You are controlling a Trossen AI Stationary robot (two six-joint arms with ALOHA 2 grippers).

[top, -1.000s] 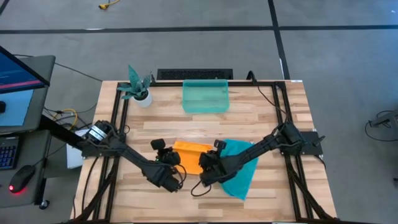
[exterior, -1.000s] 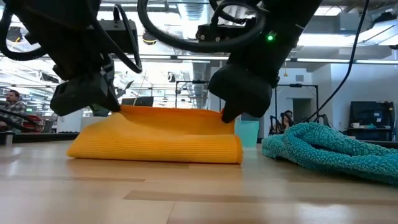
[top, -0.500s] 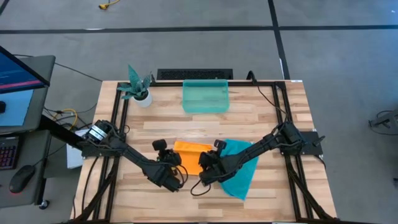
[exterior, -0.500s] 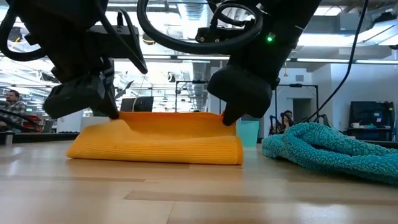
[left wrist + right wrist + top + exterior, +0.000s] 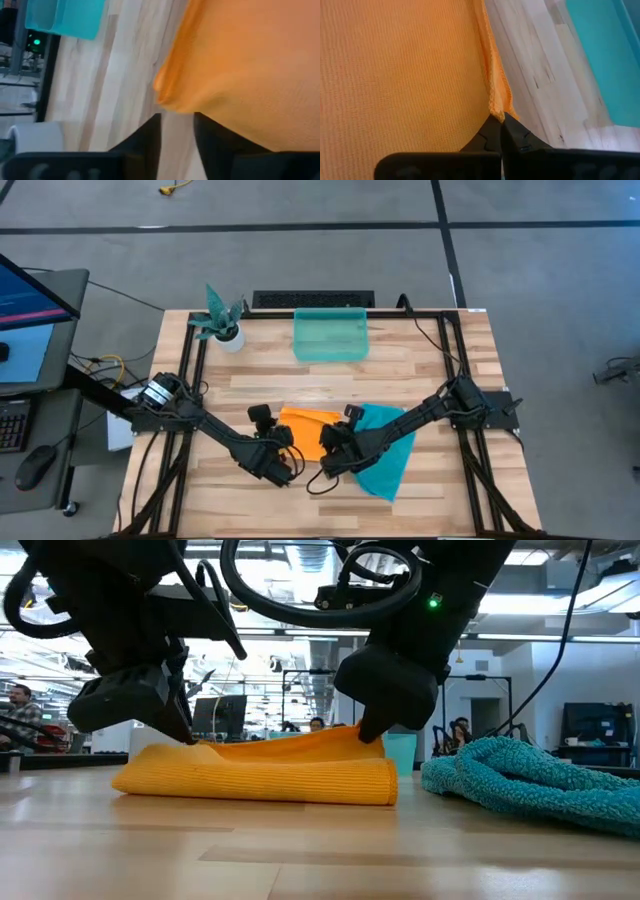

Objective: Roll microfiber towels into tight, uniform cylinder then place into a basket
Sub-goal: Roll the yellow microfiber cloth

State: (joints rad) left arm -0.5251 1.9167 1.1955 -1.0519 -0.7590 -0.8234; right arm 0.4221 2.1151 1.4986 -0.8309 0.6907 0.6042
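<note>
mostly flat ribbed orange towel [image 5: 255, 778], fluffy teal towel [image 5: 530, 780].

The orange towel [image 5: 303, 429] lies folded at lower centre of the high view. The rumpled teal towel [image 5: 388, 457] lies just to its right. The empty basket [image 5: 330, 334] stands at upper centre.

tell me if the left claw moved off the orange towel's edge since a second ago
Yes. In the low view the left claw has released; the orange towel edge dropped toward the table.
</note>
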